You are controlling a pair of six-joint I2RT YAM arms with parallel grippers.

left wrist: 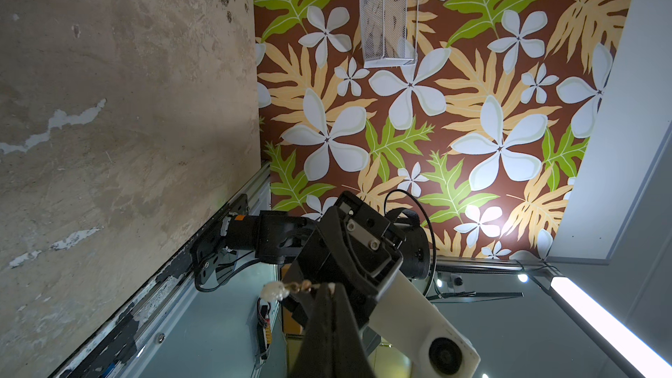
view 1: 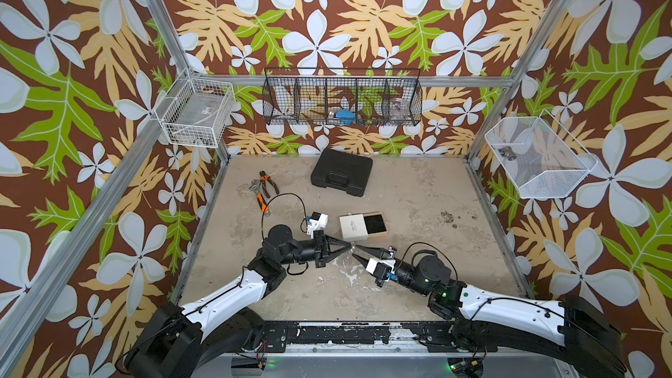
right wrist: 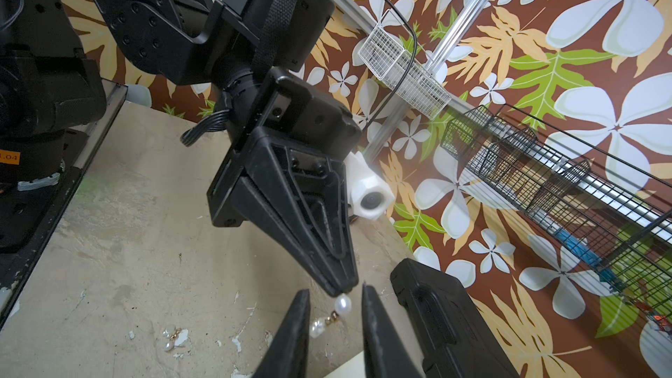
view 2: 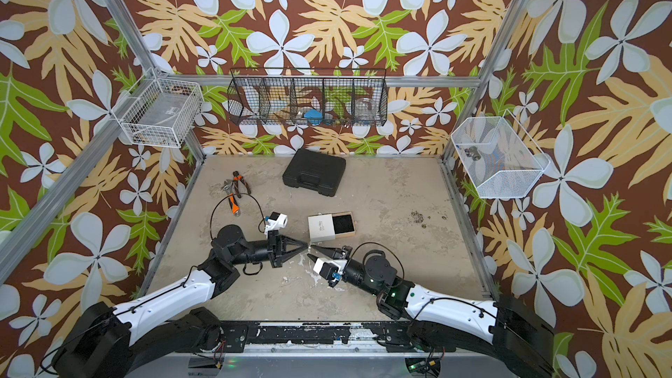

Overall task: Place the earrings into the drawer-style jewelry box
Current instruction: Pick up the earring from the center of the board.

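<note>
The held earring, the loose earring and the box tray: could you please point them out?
held earring (right wrist: 343, 305): right wrist view, upper pearl.
loose earring (right wrist: 169, 332): right wrist view, a pearl.
box tray (view 1: 374, 224): a top view, black lining.

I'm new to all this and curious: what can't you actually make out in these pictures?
- Held earring: in both top views only a pale speck at the left gripper tips; too small.
- Second earring: too small to pick out in top views.
- Jewelry box: sleeve print too small to read; both wrist views cut it off at an edge.
- Black case: shut, contents hidden.
</note>
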